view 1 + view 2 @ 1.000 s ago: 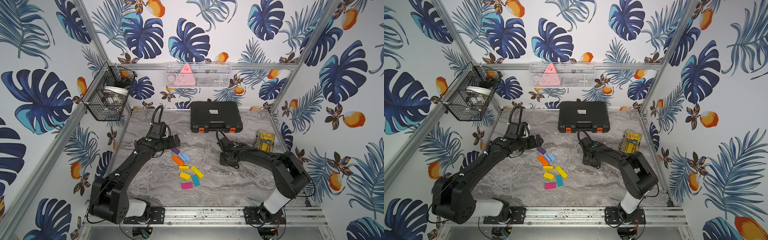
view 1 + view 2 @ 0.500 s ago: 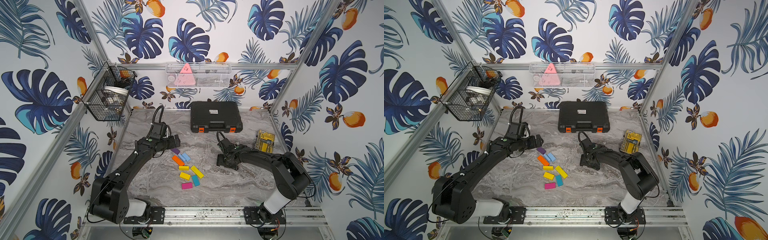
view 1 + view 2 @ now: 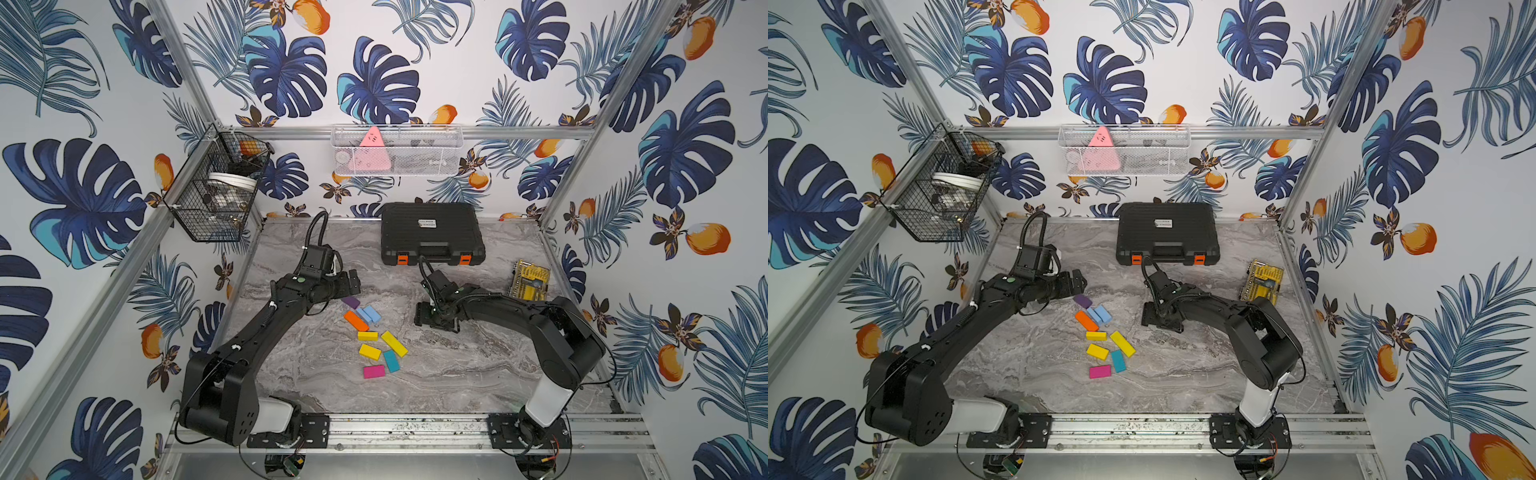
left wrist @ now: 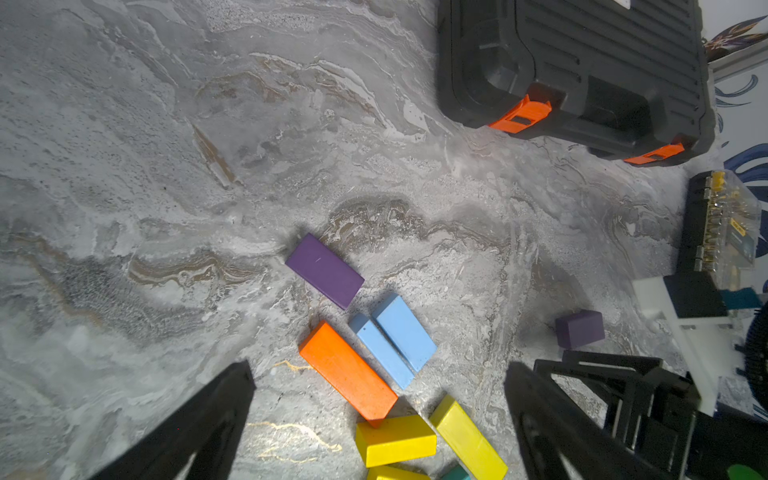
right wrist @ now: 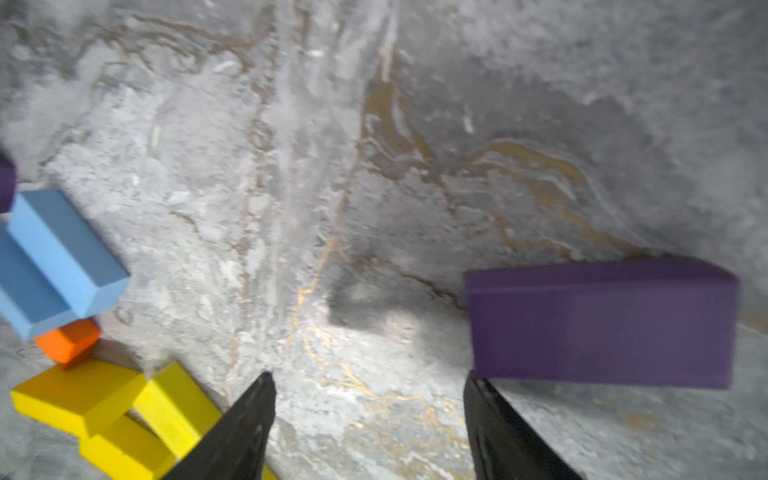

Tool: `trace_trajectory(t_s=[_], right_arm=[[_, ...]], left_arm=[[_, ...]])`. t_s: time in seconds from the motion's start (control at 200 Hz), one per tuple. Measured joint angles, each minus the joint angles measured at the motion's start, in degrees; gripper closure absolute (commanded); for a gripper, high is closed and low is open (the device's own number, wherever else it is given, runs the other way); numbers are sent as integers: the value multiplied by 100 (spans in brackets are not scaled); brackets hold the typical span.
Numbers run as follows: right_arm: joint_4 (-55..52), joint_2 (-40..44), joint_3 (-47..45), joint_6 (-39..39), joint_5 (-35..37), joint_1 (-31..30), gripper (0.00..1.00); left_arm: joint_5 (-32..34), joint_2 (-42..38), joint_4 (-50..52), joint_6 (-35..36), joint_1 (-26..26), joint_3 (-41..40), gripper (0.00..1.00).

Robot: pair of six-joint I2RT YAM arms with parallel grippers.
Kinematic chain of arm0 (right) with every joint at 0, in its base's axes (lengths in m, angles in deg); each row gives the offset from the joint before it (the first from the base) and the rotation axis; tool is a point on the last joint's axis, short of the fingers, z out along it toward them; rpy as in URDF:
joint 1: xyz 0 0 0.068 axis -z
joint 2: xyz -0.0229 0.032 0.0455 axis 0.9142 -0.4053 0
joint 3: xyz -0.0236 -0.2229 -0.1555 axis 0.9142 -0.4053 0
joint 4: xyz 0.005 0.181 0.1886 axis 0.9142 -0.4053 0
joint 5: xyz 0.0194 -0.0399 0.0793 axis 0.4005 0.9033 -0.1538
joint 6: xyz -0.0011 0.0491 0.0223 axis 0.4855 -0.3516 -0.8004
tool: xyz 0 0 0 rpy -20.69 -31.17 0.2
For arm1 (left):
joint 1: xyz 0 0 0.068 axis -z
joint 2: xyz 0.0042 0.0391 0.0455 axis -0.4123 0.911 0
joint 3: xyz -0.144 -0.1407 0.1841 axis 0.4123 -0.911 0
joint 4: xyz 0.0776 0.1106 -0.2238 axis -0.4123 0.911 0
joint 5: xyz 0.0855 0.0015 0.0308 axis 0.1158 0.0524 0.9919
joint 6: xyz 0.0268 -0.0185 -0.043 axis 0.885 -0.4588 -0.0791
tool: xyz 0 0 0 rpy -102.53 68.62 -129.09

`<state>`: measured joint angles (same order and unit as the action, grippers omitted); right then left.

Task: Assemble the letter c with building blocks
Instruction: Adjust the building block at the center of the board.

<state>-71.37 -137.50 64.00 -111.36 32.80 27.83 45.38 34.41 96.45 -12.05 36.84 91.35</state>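
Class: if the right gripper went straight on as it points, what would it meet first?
Likely the tabletop; the purple block lies beside the right gripper, not ahead. Depth is unclear.

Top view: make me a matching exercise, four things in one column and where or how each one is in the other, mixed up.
1 orange block
2 magenta block
3 black case
4 left gripper

a farthest back on the table
b open and empty
c beside the light blue blocks
d nearest the base rail

Pairs: 1-c, 2-d, 3-a, 4-b
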Motion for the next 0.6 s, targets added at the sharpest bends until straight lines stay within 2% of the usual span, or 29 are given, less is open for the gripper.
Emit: trace_trajectory(t_s=[0.115, 0.27, 0.405, 0.595], right_arm=[[-63, 37, 118, 39, 68, -31, 20], [-422, 90, 186, 188, 595, 61, 11], [-702, 4, 186, 356, 1043, 262, 7], [-822, -170, 415, 684, 1305, 424, 6]], left_arm=[[0, 0, 0, 0, 7, 0, 1], [0, 7, 0, 0, 9, 0, 1], [-4, 11, 0, 0, 13, 0, 1], [-20, 20, 0, 0, 17, 0, 1]])
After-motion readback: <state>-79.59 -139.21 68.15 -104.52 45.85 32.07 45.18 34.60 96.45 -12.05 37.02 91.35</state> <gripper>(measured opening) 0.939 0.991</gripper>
